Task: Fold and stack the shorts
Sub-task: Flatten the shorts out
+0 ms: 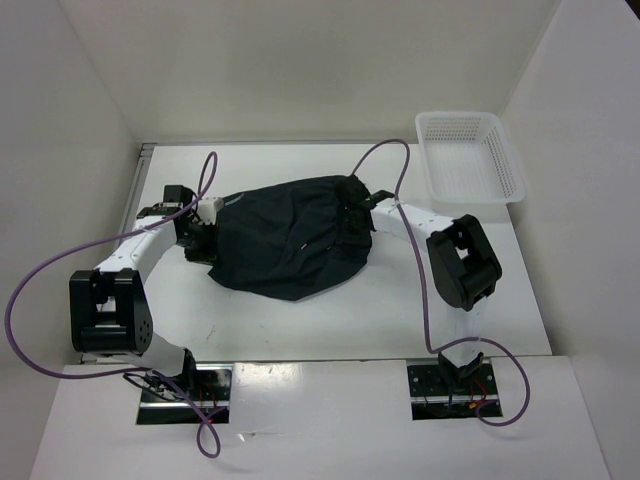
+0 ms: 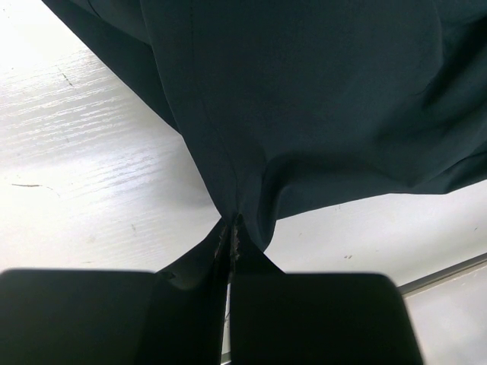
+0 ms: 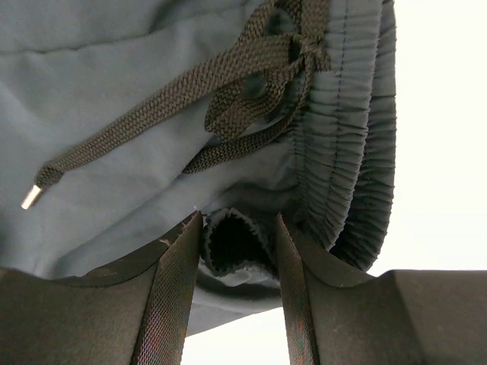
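A white plastic mesh basket (image 1: 468,155) sits in the upper right of the overhead frame, on the far right corner of the white table (image 1: 300,325) and slightly askew to its edges. Plain white panels (image 1: 300,60) wall the table at left, back and right. In the left wrist view the tabletop shows faint grain and a thin dark scratch (image 2: 27,185) at the left edge of the frame.
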Robot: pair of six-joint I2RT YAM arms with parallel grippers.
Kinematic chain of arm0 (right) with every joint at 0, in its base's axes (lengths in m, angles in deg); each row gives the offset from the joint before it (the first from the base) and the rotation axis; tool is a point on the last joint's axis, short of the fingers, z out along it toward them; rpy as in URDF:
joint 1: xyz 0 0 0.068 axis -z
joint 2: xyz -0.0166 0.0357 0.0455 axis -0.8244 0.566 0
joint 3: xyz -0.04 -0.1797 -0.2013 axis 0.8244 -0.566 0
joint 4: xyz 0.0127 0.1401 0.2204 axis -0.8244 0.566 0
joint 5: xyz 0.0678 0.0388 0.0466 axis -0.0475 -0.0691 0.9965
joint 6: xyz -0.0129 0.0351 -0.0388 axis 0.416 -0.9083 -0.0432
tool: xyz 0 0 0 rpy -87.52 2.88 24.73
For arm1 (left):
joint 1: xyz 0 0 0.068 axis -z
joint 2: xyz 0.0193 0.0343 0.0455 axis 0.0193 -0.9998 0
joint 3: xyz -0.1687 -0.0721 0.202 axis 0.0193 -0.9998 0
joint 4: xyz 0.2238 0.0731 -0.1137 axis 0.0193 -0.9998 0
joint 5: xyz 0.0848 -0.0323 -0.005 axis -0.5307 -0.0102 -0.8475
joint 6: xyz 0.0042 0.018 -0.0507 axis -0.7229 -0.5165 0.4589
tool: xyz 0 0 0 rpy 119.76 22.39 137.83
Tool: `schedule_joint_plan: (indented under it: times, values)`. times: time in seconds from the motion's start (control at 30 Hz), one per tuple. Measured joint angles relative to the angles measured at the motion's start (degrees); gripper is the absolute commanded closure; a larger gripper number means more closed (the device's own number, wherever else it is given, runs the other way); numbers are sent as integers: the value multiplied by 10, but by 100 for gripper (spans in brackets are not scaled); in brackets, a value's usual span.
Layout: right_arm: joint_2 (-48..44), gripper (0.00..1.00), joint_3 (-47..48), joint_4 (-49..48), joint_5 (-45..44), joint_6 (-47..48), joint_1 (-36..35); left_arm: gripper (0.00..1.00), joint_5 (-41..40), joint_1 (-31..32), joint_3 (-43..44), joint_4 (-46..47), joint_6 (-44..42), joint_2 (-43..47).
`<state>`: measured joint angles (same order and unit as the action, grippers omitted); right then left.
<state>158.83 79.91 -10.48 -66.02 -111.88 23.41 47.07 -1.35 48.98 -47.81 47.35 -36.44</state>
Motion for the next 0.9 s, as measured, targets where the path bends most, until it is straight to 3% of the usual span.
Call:
schedule_joint_plan:
  times: [0.1, 0.13, 0.2, 0.23, 0.27, 0.7, 0.8, 0.9]
  values:
    - [0, 57, -2, 2, 9, 1, 0, 100, 0, 0, 0, 0, 0, 0]
    - [0, 69, -2, 2, 11, 3, 0, 100, 0, 0, 0, 0, 0, 0]
    - [0, 82, -3, 3, 17, 9, 0, 100, 0, 0, 0, 0, 0, 0]
    - [0, 94, -5, 3, 19, 10, 0, 100, 0, 0, 0, 0, 0, 0]
    - [-1, 99, -7, 3, 20, 14, 0, 100, 0, 0, 0, 0, 0, 0]
    - [-84, 100, -40, 13, 78, 40, 13, 100, 0, -16, 10, 0, 0, 0]
    - [-61, 100, 61, 34, 100, 60, 43, 100, 6, -26, 86, -19, 1, -23]
    - [5, 100, 253, 42, 120, 80, 81, 100, 24, -38, 273, -35, 0, -98]
